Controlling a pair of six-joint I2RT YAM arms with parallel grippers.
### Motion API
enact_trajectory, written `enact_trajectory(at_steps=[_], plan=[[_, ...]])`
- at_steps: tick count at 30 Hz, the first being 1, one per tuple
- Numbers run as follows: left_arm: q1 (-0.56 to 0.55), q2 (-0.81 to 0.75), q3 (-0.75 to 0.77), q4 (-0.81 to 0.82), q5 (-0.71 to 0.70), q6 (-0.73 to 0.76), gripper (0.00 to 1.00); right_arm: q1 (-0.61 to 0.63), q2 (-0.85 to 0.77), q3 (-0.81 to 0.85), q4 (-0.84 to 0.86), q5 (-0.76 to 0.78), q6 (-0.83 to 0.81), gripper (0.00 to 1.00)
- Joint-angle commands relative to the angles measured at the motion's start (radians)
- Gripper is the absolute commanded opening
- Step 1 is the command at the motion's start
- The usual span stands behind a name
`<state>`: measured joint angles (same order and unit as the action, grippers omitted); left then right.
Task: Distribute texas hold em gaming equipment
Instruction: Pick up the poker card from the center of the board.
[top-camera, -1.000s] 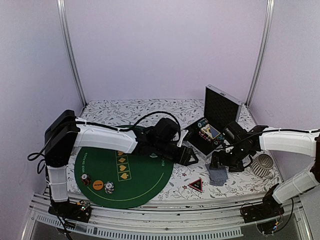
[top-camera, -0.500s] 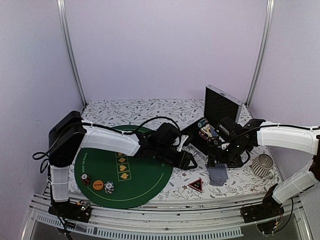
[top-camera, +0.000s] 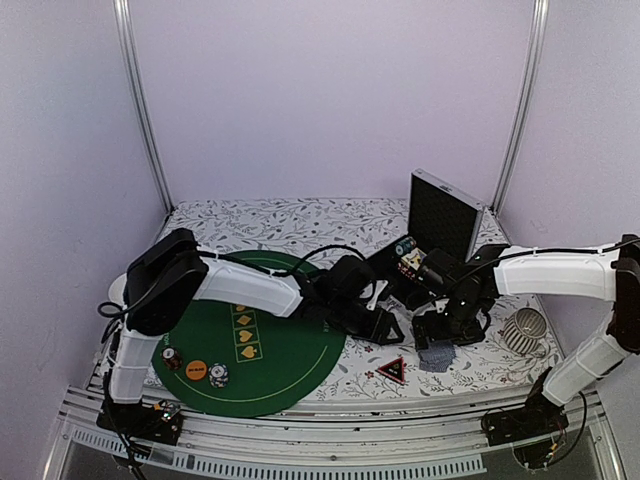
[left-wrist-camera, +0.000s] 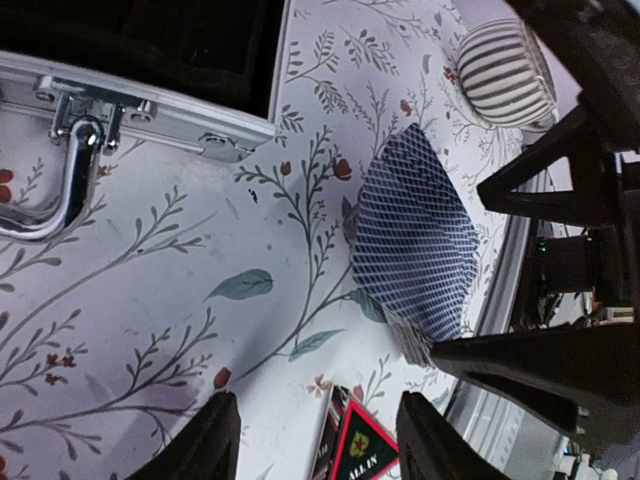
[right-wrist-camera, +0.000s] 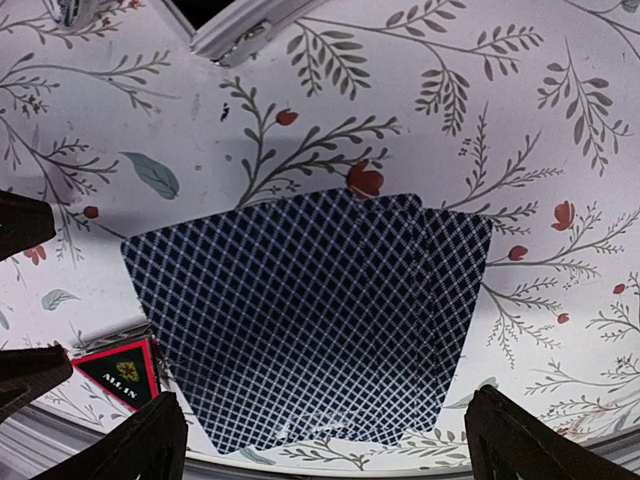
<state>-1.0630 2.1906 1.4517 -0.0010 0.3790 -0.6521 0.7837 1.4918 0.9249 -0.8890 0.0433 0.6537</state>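
Card pickup being lined up on the near side of the case

Right gripper is held wide apart and empty, straddling the cards, a slightly fanned pile with dark blue lattice backs, laid flat just in front of the case. Left gripper is seen partly spread, empty, also in front of the case, above the triangle token. A descent and a close on the pile's edges is judged the next need; thin cards could slip.
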Motion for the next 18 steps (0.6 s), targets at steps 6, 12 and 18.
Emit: enact_trajectory(at_steps=[6,12,18], plan=[[-0.021,0.082,0.078,0.001,0.005,-0.012,0.55,0.003,0.053,-0.012,-0.001,0.043,0.000,0.99],[-0.021,0.122,0.122,-0.003,-0.013,-0.005,0.55,0.002,0.088,-0.034,0.035,0.047,-0.001,0.99],[-0.023,0.151,0.172,-0.022,-0.018,0.007,0.55,-0.027,0.059,-0.084,0.116,0.012,-0.009,0.99]])
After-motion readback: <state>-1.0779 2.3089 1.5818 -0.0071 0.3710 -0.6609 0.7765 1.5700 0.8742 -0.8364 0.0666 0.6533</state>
